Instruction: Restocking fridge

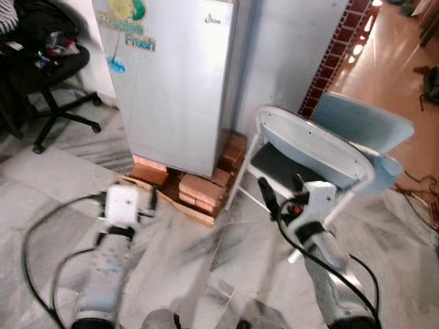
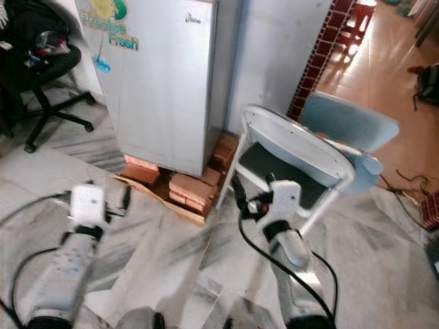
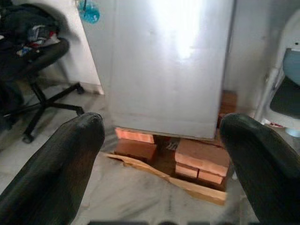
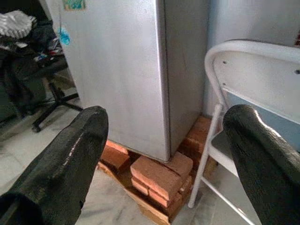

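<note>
The closed fridge [image 1: 175, 82] is standing raised on bricks [image 1: 202, 188], its door facing open marble floor [image 1: 62, 181]. A white folding chair [image 1: 315, 154] is crowding its right side, and a black office chair [image 1: 48, 75] is sitting well apart on the left.

Bright, uneven daylight. Strong glare on fridge door [image 3: 173, 56], upper part washed out to white. Sunlit patches on far-right orange floor [image 1: 391, 48]. Head views motion-blurred, worst on near marble floor [image 1: 199, 253] and arms. Wrist views sharper; near black fingers [image 3: 56, 168] out of focus.
</note>
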You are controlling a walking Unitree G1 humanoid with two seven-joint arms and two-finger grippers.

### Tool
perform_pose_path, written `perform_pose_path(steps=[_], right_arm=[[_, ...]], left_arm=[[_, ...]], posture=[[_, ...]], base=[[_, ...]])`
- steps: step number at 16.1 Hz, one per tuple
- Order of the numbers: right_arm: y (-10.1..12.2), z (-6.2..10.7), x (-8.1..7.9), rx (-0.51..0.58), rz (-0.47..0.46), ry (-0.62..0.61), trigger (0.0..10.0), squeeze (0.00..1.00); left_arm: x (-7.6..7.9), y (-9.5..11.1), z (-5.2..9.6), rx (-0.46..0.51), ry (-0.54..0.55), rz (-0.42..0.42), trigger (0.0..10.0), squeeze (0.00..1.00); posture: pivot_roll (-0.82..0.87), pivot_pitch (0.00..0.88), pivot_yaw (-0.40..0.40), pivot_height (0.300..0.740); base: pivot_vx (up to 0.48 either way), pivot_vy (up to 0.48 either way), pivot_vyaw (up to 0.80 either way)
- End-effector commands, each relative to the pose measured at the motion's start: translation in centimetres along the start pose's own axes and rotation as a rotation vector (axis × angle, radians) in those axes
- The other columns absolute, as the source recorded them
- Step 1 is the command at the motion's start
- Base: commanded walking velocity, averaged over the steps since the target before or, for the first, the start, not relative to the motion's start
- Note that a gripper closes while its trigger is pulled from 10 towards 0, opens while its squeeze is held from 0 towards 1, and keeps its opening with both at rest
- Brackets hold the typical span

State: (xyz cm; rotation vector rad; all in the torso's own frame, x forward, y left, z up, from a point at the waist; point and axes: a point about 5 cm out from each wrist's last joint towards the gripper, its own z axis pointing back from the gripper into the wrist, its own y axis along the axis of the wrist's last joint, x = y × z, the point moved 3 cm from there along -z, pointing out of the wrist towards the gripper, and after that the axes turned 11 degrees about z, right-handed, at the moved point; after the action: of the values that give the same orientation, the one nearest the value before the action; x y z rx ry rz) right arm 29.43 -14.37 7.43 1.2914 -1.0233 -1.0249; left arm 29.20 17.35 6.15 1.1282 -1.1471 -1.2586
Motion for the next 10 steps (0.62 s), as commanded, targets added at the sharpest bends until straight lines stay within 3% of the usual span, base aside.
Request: perform_pose_path(steps=[1,10], right_arm=[[0.24,-0.03,0.12,0.012,0.003,0.0,10.0,0.0],[0.34,-0.21,-0.28,0.023,-0.019,0.006,10.0,0.0]], left_arm=[[-0.36,-0.46,0.23,-0.015,0.015,-0.006,10.0,0.0],[-0.38,-0.62,0.19,-0.019,0.01,-0.013,10.0,0.0]], posture=[[0.1,0.049,-0.05,0.74],[0.1,0.044,-0.048,0.74]], base=[[0.0,0.0,0.77],[0.0,0.0,0.77]])
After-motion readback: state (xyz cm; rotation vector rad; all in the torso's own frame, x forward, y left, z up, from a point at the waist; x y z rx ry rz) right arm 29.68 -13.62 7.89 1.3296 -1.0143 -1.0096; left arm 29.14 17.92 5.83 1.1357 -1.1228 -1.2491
